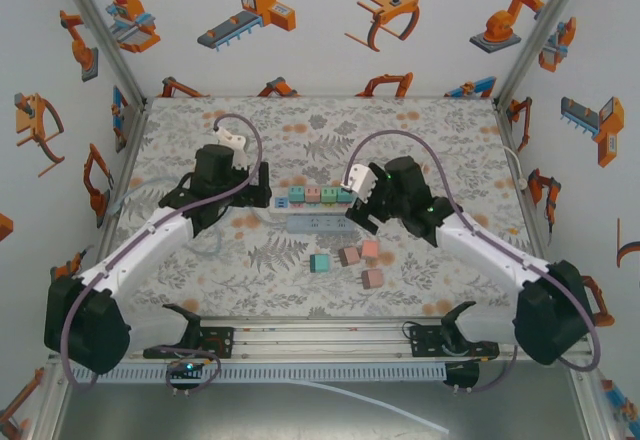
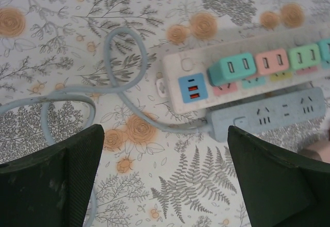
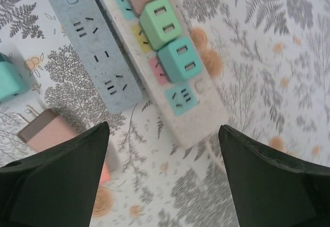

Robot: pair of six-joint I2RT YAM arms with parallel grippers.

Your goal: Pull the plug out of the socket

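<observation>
A white power strip lies mid-table with several plugs seated in a row: teal, pink, green and teal. Its end socket, a teal one, is bare. My right gripper hovers open just past that end of the strip, with nothing between its fingers. My left gripper stands wide open over bare cloth near the strip's other end, holding nothing.
A blue-grey strip lies alongside, its cable looping left. Loose plugs lie in front: teal and pink ones. Printed walls enclose the table.
</observation>
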